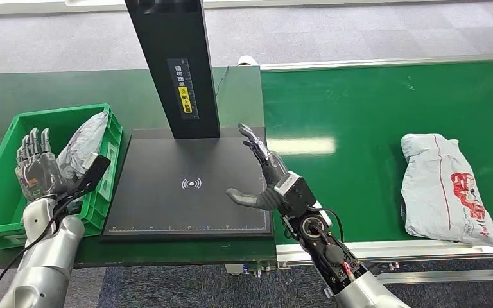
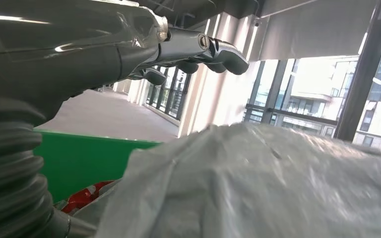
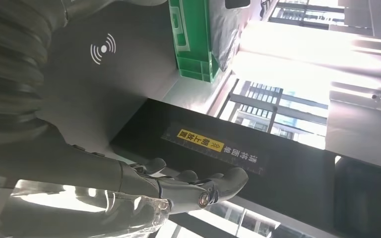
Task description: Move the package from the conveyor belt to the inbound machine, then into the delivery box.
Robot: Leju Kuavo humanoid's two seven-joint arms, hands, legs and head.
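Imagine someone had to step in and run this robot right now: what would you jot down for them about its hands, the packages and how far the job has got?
Left hand: open, fingers up, over the green delivery box, holding nothing.
Right hand: open, empty, above the right edge of the inbound machine, its black pad bare.
Done: one grey package lies in the box, leaning on its right wall.
Left: a second package, white with red print, lies on the green conveyor belt. It likely goes to the pad next, then the box.
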